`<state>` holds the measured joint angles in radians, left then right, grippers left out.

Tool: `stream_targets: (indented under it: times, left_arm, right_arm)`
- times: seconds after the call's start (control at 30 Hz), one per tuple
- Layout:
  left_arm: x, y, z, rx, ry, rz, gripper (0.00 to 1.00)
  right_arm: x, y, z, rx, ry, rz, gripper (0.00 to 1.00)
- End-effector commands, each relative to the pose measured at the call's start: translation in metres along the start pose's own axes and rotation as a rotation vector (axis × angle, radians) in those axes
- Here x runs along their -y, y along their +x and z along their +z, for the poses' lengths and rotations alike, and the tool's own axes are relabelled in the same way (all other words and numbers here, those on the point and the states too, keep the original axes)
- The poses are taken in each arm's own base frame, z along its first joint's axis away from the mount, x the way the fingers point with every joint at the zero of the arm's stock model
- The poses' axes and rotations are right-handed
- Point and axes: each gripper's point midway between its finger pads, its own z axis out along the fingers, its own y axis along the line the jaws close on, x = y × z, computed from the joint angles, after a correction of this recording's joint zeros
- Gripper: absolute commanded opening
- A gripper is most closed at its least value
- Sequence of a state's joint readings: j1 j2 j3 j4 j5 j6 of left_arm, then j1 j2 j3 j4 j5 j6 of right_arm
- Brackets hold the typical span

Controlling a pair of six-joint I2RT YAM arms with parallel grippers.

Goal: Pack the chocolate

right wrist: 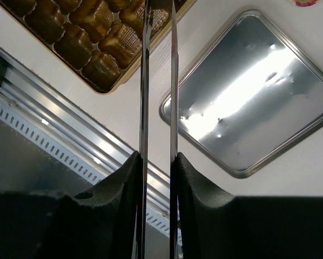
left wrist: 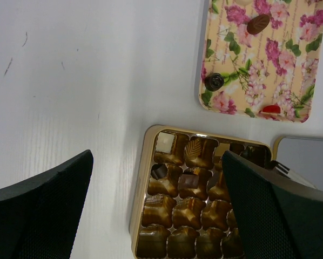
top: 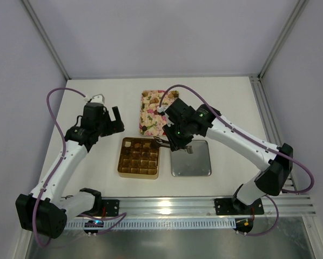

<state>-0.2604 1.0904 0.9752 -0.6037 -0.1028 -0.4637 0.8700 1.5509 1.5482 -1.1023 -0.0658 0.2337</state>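
Observation:
The gold box lies at mid-table, its brown cells mostly bare. A few chocolate pieces sit in its top rows: a white one, a dark one and a brown square. More chocolate lies on the pink flowered tray, among it a brown oval and a dark round piece. My right gripper is shut on metal tongs, whose tips reach over the box's top right corner; the tips themselves are visible from above. My left gripper hangs open, holding nothing, above the table at the box's upper left.
A shallow steel tray lies right of the box, under my right wrist. The aluminium rail runs along the near edge. White walls close in the table at the back and sides.

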Motion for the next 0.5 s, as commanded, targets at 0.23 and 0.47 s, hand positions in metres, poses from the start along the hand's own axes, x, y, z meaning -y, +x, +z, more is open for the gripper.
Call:
stream_targets:
  times: [0.23,0.47]
  left_arm:
    - [0.006,-0.01,-0.009,0.038,0.033,-0.004,1.0]
    - [0.005,-0.01,-0.01,0.042,0.028,-0.007,1.0]
  right_arm:
    - [-0.022,0.012,-0.01,0.016,-0.033,-0.002,0.29]
    - [-0.03,0.021,-0.005,-0.004,-0.045,-0.018,0.3]
